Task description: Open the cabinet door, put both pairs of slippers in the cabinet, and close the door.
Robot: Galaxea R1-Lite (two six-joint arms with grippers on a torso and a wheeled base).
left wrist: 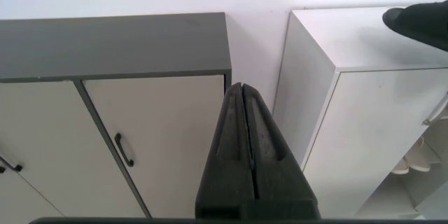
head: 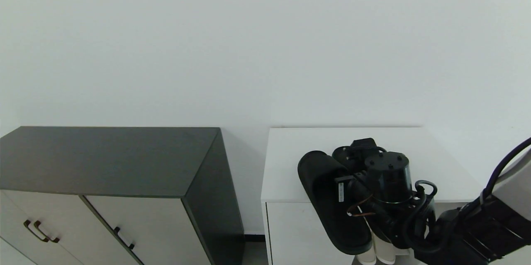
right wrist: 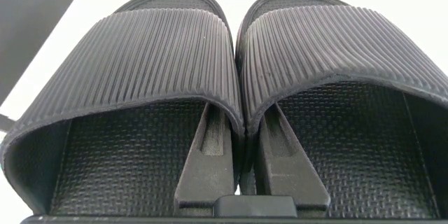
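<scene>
Left fingers: my left gripper (left wrist: 242,140) has its fingers pressed together on nothing, and it hangs in front of the dark-topped cabinet (head: 108,157)
Right fingers: my right gripper (right wrist: 240,147) is clamped on the black slippers (head: 332,203); one of the fingers (right wrist: 203,164) sits inside each shoe, pinching the two inner walls together
Slipper position: the pair is held tilted, clear of any surface, before the white cabinet (head: 286,161)
Second pair: pale shapes (left wrist: 411,159) low at the white cabinet's front look like white slippers; I cannot tell whether they lie inside it
Doors: the dark-topped cabinet's doors (head: 137,232) appear shut
Step judged: carrying the black pair to its shelf
Recommendation: only thin walls are gripped, so I would hold the clamp firm, travel slowly, enter low and level, and release only once the soles rest on the shelf
Risk: one slipper may peel out of the pinch
</scene>
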